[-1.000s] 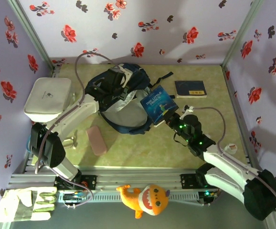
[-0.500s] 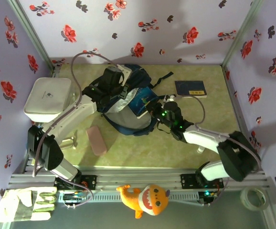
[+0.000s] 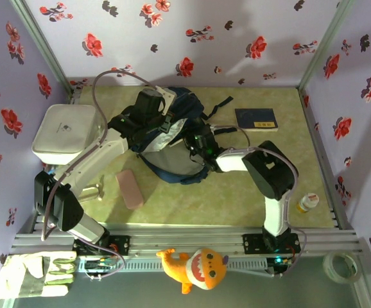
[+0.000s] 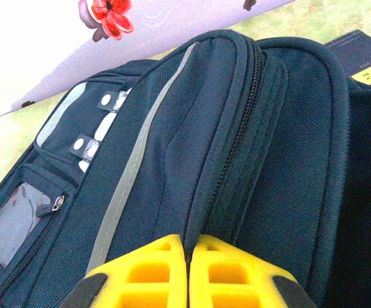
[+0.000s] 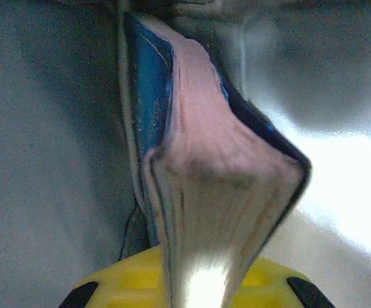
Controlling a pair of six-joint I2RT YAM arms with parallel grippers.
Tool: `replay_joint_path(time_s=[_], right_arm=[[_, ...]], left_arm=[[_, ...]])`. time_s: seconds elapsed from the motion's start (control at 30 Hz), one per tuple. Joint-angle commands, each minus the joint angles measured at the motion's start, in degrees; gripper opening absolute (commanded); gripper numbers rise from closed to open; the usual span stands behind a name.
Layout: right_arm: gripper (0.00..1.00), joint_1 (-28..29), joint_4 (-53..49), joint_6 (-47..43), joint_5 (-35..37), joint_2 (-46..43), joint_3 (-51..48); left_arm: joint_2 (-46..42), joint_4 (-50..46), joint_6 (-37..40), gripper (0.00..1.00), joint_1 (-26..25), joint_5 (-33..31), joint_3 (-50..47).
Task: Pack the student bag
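The student bag [image 3: 187, 102] lies in the middle of the table, a navy backpack with its mouth held open. My left gripper [image 3: 163, 122] is shut on a fold of the bag's navy fabric [image 4: 269, 128] beside the zipper, its yellow fingertips [image 4: 166, 256] pinched together at the left gripper [image 4: 189, 242]. My right gripper [image 3: 197, 142] reaches into the bag's opening from the right. It is shut on a blue-covered book [image 5: 205, 167], whose pages fan upward above the right gripper [image 5: 195, 279], with the bag's grey lining [image 5: 44, 128] all around.
A white rounded box [image 3: 63, 133] stands at the left. A pink case [image 3: 129, 188] lies in front of the bag and a dark blue notebook [image 3: 256, 119] at the back right. A small bottle [image 3: 307, 203] stands at the right edge. Flowered walls close three sides.
My right arm has swung left and carried the blue book from beside the bag into its opening. My left gripper has kept its hold on the bag and lifted a little.
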Motion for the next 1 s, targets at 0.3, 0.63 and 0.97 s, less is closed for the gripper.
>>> replay_joint_path(time_s=[0.3,0.63,0.97], right_arm=[[0.18,1.0,0.0,6.4,-5.7,10.4,14.3],[0.45,-0.1,3.9,8.0,-6.3,4.0,6.7],[0.52,-0.2,3.9,7.2,-3.2,-12.4,-9.8]], left_arm=[[-4.1,7.2,-1.8,0.00,-0.5,2.0,3.3],[-3.6,7.1,-1.6,0.00,-0.3,1.7,2.6],[-3.2,8.2,-2.5,0.00,1.1,1.1,-0.6]])
